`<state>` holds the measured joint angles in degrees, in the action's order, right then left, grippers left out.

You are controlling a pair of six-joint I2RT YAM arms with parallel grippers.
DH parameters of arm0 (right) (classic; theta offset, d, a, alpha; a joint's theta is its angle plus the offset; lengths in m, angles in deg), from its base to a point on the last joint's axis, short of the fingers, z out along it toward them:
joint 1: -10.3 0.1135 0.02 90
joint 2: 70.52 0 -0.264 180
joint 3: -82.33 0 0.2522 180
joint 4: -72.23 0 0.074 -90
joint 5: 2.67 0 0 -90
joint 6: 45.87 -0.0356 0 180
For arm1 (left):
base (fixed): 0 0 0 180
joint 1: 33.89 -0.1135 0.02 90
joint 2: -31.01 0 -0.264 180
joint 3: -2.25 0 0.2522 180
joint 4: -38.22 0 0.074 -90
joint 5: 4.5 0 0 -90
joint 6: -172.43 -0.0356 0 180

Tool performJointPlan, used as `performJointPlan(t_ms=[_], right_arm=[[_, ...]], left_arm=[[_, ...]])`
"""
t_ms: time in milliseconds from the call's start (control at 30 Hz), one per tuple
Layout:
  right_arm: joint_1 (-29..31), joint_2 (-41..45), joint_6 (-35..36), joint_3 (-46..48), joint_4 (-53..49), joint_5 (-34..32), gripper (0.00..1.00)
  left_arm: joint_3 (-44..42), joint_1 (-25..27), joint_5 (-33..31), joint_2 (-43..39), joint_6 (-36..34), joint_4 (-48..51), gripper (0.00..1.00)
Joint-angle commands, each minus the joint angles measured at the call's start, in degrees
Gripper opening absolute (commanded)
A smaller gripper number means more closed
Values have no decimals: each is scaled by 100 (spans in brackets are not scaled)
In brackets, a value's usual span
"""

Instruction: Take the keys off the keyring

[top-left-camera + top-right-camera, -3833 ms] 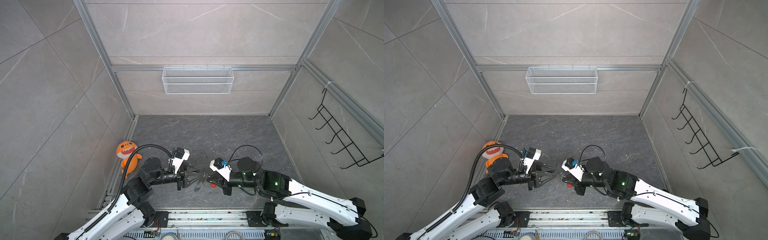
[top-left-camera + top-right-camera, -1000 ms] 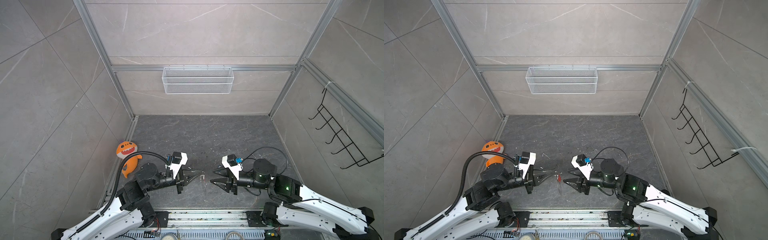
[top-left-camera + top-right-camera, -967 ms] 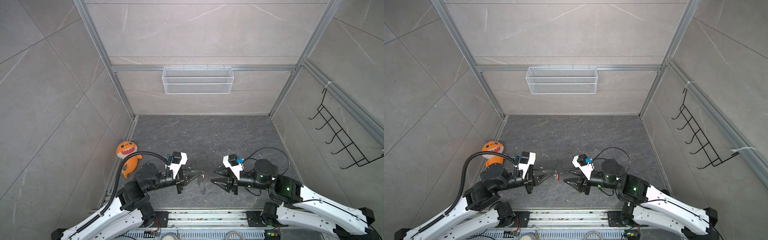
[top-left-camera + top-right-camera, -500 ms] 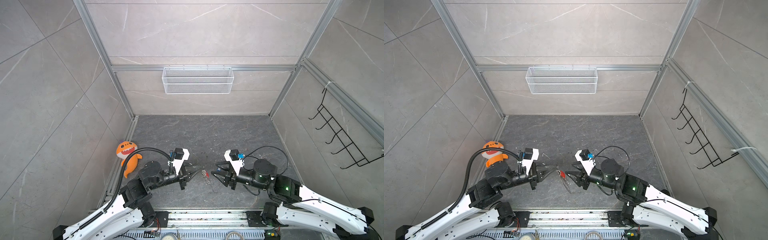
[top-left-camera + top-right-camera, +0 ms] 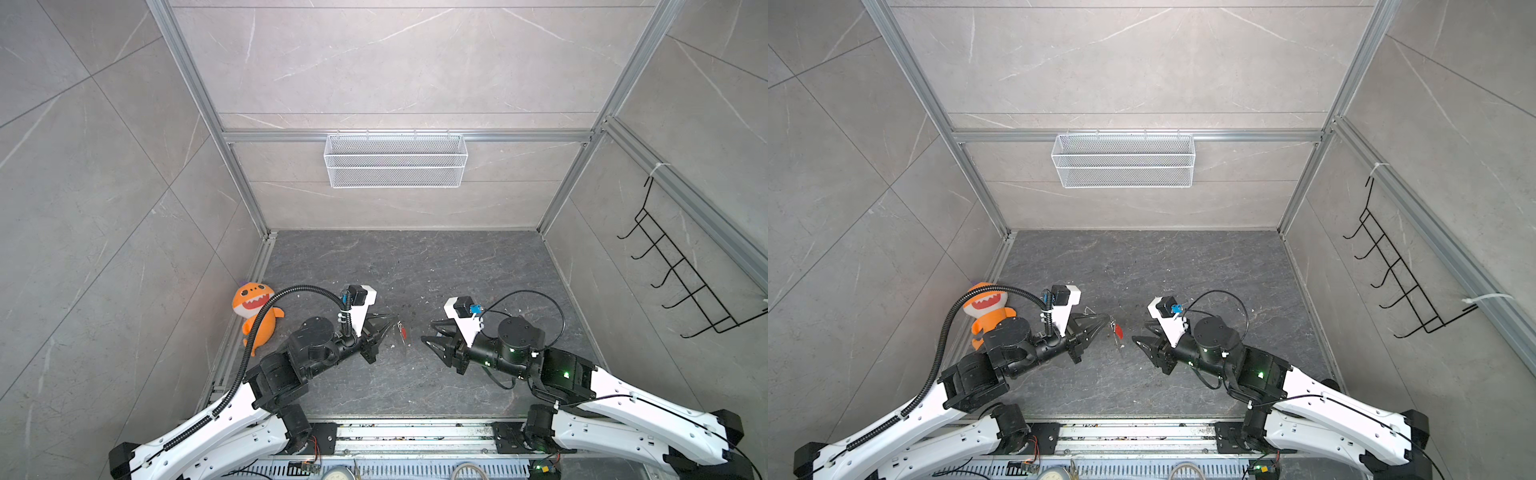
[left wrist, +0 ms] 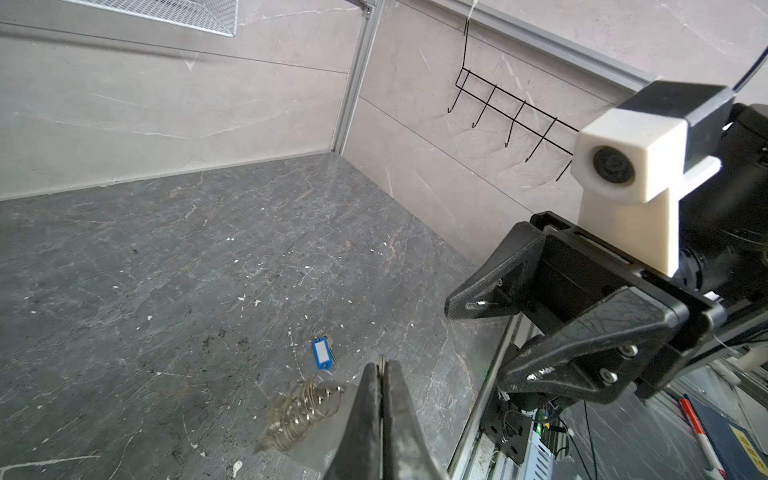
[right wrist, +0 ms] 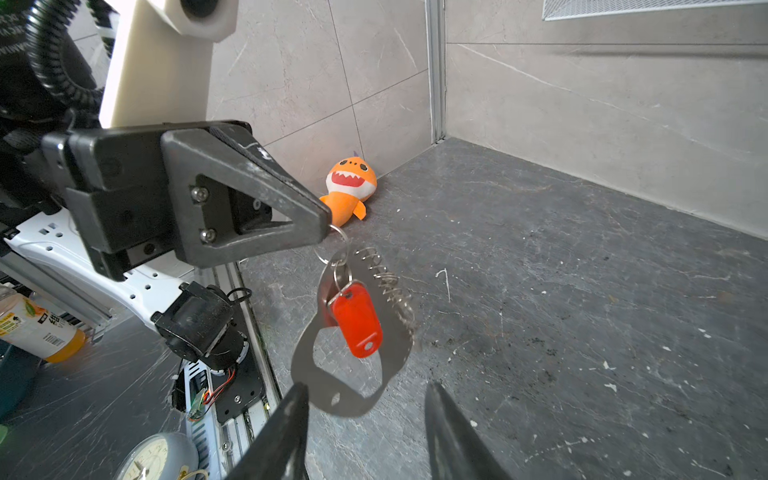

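**Lower ctr of a top view:** the left gripper (image 5: 392, 326), jaws pressed fully together, pinches the thin ring at the top of the keyring (image 7: 307, 343). The keyring hangs from the tips w/ its coiled chain (image 7: 390, 286) and grey cutout fob (image 7: 397, 336) below. The red-tagged key (image 7: 357, 320) hangs on the ring in front of the fob, mid-frame in the right wrist view. The right gripper (image 5: 429, 331) faces it from the right of the frame, jaws approx. half apart and holding nothing. A small gap separates its tips from the fob. The blue-tagged key (image 6: 322, 353) lies flat on the floor (image 6: 166, 270) at btm ctr of the left wrist view, off the ring. An orange plush toy (image 5: 254, 309) sits lower left by the wall.
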<state>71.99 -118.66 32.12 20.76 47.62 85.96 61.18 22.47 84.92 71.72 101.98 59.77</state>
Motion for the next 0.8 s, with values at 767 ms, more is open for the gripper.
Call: performJointPlan(t_ms=[767], right_arm=[[-55,-226,224,-314,470,834,47]], left_arm=[[-274,103,1069,-412,-705,-1047,0]])
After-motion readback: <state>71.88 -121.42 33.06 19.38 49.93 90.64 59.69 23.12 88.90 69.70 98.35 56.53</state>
